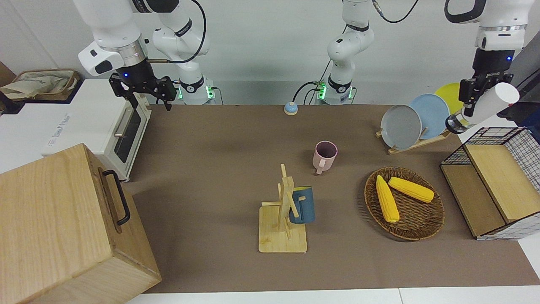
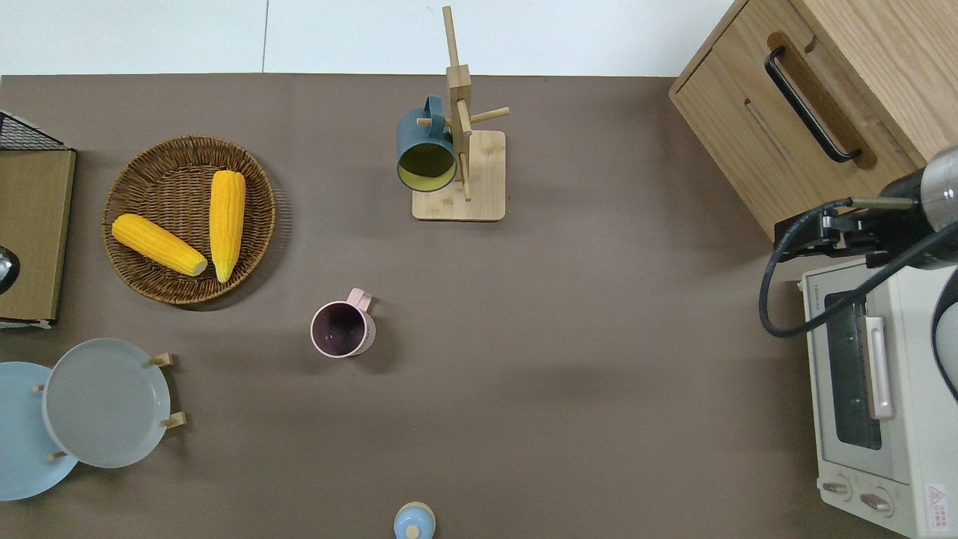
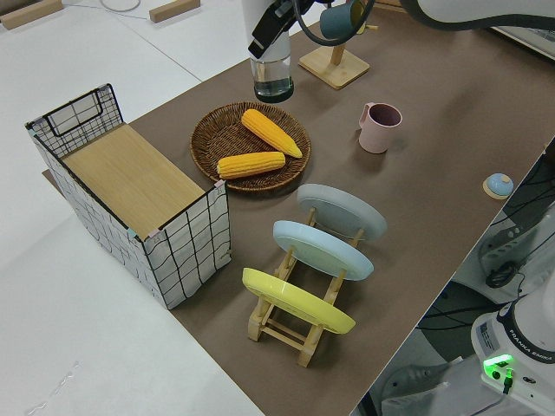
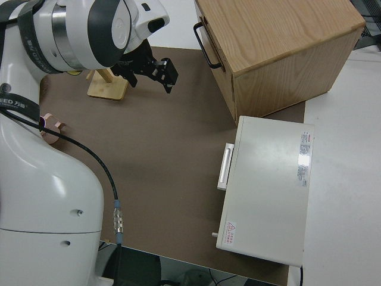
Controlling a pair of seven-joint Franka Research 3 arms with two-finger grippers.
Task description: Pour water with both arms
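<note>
Left gripper (image 1: 467,102) clamped on tilted white bottle (image 1: 485,106), raised over wire crate (image 1: 523,147) end of table. Right gripper (image 1: 145,90) empty, fingers apart, over table beside toaster oven (image 1: 84,122). Pink mug (image 1: 325,156) mid-table, well apart from bottle. Risk: tilted bottle spills while moving away from mug; unsupported mug tips during pour.

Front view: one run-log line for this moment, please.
left gripper: holds white bottle, raised | right gripper: open, empty | pink mug: upright on table

Brown table (image 1: 211,177), pink mug (image 1: 325,156), corn basket (image 1: 415,223), mug rack (image 1: 282,236)
</note>
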